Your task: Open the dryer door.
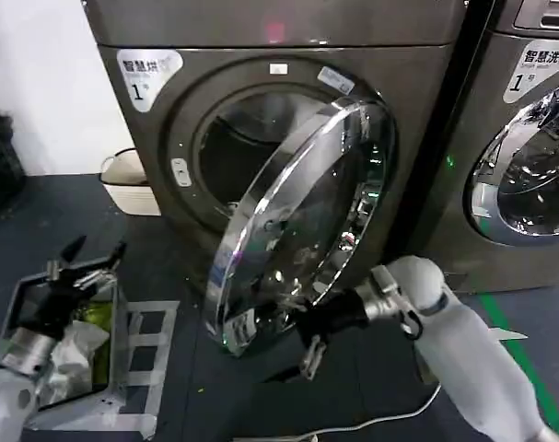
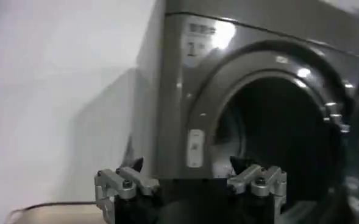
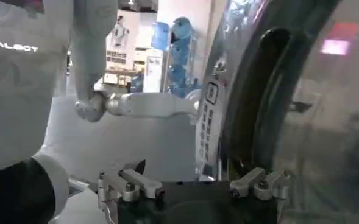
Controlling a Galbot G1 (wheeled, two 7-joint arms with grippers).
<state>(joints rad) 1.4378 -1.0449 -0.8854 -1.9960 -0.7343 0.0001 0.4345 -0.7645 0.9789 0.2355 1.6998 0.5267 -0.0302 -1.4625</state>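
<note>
the dryer [image 1: 168, 138] stands at the middle of the head view, dark bronze-grey, with a white sticker [image 1: 148, 74] marked 1 at its upper left corner and a pink light [image 1: 275, 31] on its top panel. the door [image 1: 297, 221] is swung partly open: its chrome ring stands at an angle in front of the round opening, hinged on the right side, and the dark drum [image 1: 238, 147] shows behind its left edge.

the right gripper [image 1: 311, 339] is low, at the bottom edge of the door, with the white right arm [image 1: 463, 350] reaching in from the lower right. in the right wrist view the fingers [image 3: 133, 182] stand wide apart and nothing is between them; the door ring [image 3: 252, 103] is close beside them, but i cannot tell if they touch it.

the left gripper [image 1: 86, 258] is well apart from the dryer, at the lower left, above a grey tray [image 1: 113, 391] with crumpled things in it. its fingers [image 2: 127, 182] are also spread wide and hold nothing. the left wrist view looks at the dryer front with the open drum [image 2: 277, 134].

a second machine [image 1: 528, 138] with a similar chrome door stands to the right. a white basket [image 1: 127, 180] sits on the floor at the left side of the dryer.
</note>
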